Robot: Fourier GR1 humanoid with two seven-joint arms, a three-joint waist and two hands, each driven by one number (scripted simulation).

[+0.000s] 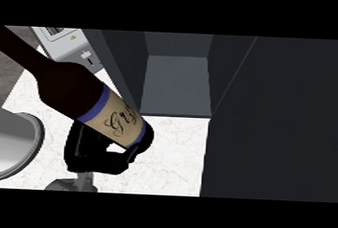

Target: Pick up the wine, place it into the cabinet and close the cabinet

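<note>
The wine bottle (73, 90) is dark, with a cream label edged in blue. It is lifted off the counter and tilted, neck toward the upper left, base toward the lower right. My left hand (92, 153) is curled round its lower end from underneath, and the bottle hides part of the hand. The bottle's base hangs just left of the cabinet's (177, 82) open front, outside it. The cabinet's inside shows a grey floor and back wall. Its dark door (284, 121) stands open and fills the right of the view. My right hand does not show.
A grey round plate (8, 147) lies on the white marble counter (177, 154) at the left edge. A light grey appliance (62, 41) stands at the back left behind the bottle.
</note>
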